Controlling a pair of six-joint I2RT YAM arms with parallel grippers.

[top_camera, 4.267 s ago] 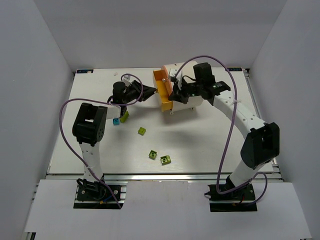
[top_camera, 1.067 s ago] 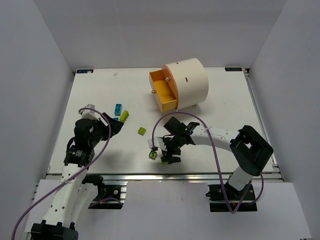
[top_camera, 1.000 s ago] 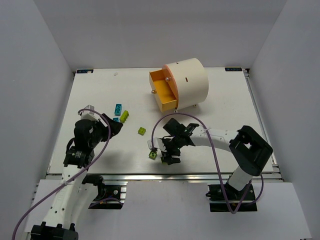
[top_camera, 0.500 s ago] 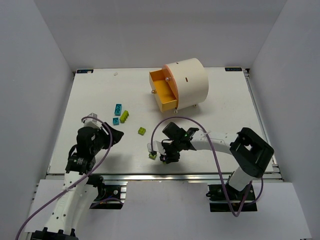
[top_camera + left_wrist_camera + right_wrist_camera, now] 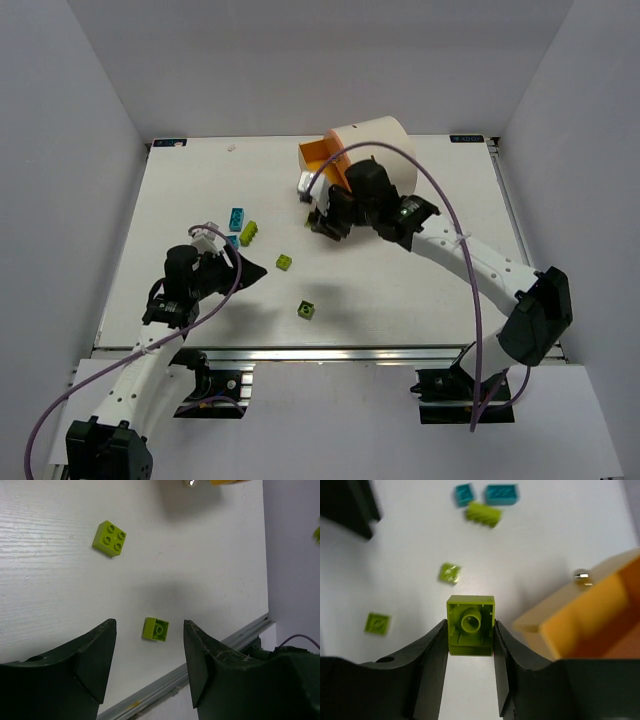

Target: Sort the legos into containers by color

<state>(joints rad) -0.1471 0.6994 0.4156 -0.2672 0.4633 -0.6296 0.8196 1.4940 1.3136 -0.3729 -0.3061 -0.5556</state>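
Note:
My right gripper (image 5: 469, 623) is shut on a lime lego (image 5: 470, 611), held underside-up above the table beside the open orange drawer (image 5: 592, 625) of the cream drum container (image 5: 388, 140). From above, the right gripper (image 5: 322, 222) hangs just in front of the drawer (image 5: 322, 156). My left gripper (image 5: 149, 622) is open and empty above a lime lego (image 5: 155, 629) lying upside down; another lime lego (image 5: 109, 538) lies farther off. Two teal legos (image 5: 237, 217) (image 5: 232, 241) and a lime one (image 5: 248, 233) lie at the left.
A brass knob (image 5: 581, 575) sticks out of the drawer front. The table's metal front rail (image 5: 210, 655) runs close in front of the lego under my left gripper. White walls (image 5: 90, 150) enclose the table on three sides.
The right gripper shut on a lime lego near the front edge and carried it up to the drum's drawer. The left arm swung left and toward the front edge, its jaws narrowing slightly.

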